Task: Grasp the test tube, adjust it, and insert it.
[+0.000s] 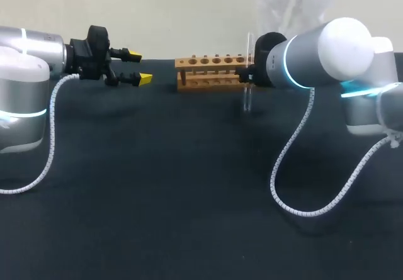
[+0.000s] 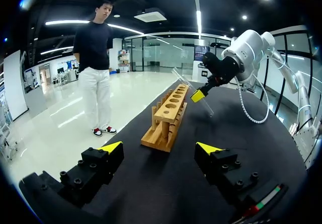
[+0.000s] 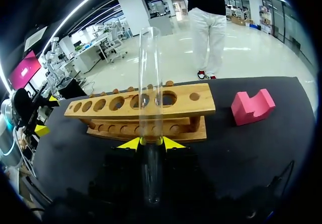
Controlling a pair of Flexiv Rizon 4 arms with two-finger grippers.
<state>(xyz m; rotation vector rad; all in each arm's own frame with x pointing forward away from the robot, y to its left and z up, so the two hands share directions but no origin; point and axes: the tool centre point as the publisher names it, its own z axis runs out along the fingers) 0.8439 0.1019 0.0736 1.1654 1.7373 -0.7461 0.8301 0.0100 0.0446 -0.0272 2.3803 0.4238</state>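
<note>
Right gripper [image 3: 147,143] clamped on the upright test tube [image 3: 150,78], just before the wooden rack [image 3: 95,105].
My left gripper [image 1: 140,67] gapes, upper left; in the head view my right wrist [image 1: 271,63] covers the tube's middle.

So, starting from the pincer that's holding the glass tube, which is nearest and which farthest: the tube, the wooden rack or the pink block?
1. The glass tube: upright between the right pincer fingers, touching both.
2. The wooden rack: just ahead of the pincer, behind the tube.
3. The pink block: off to the side, beyond the rack's end.
</note>
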